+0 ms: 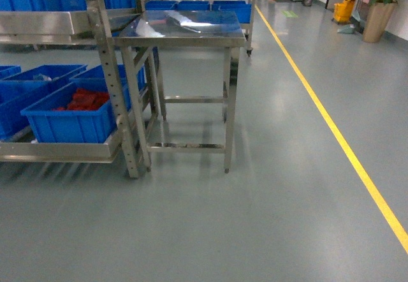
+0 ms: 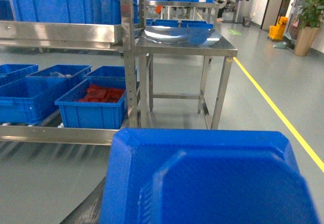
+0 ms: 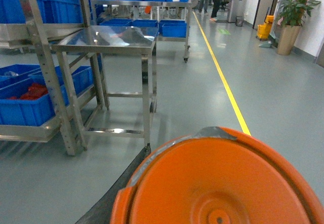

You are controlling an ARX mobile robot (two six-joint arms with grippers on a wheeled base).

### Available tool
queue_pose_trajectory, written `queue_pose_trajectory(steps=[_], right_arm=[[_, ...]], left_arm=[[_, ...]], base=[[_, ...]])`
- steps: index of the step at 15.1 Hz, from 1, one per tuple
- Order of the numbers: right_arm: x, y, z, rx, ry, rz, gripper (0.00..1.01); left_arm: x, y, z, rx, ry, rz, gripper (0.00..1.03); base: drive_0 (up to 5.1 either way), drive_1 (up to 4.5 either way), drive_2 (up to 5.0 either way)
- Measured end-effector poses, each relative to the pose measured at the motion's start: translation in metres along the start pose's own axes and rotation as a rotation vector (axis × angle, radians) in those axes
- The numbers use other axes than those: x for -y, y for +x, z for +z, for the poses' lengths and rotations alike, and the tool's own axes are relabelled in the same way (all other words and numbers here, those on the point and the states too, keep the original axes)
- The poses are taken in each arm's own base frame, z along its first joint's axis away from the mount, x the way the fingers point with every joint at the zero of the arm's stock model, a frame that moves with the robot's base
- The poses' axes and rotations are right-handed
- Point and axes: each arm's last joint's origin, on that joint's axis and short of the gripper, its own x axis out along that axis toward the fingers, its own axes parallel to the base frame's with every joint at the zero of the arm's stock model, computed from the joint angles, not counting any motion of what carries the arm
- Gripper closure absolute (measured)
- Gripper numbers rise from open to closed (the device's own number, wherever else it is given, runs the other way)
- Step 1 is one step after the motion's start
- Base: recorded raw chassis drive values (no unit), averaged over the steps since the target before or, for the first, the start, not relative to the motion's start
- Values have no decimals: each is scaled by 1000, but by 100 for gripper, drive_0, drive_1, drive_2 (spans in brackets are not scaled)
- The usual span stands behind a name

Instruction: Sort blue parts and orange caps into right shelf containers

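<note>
Grey floor, shelf (image 1: 121, 90), blue bin (image 1: 70, 122) holding red parts (image 1: 86, 99), neighbouring blue bins (image 1: 19, 94)

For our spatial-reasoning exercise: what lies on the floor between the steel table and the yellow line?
Nothing: in the head view the grey floor between the steel table and the yellow line is bare. The right wrist view shows the same.

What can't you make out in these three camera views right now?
- Left gripper: left wrist view, hidden behind the blue part filling the foreground.
- Right gripper: right wrist view, hidden behind the orange cap.
- Both arms: outside the head view.
- Red items in the shelf bin: too small to identify.
</note>
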Motion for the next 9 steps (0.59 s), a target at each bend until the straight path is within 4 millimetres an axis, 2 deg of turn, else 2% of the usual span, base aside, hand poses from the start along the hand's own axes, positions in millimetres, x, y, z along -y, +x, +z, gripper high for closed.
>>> queue_pose_trajectory(steps=[9], right_arm=[[0,0,0,0,0,0,59]], left_arm=[[0,0,0,-1,0,0,61]], base=[[-4,429,-437]])
